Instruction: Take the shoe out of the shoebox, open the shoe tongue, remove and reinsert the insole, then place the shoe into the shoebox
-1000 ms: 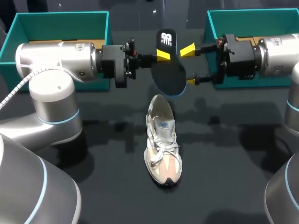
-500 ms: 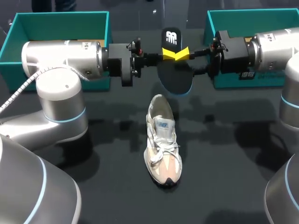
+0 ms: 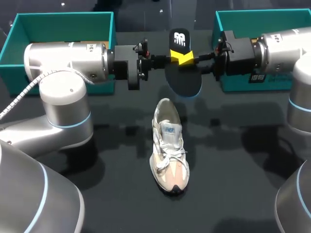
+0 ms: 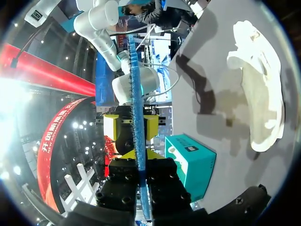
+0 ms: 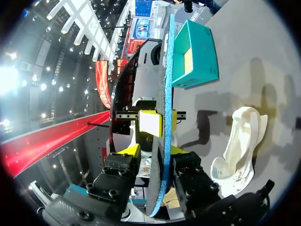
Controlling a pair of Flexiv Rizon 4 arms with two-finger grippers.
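Left end effector and newly closed right end effector pinch a thin, blue-edged insole above the mesh shoe.

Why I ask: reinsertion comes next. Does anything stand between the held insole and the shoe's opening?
Nothing visible does. The dark, blue-edged foam insole, clamped by the left gripper and right gripper, hangs behind the open collar of the white-and-beige sneaker.

Dim overhead light, soft shadows on table
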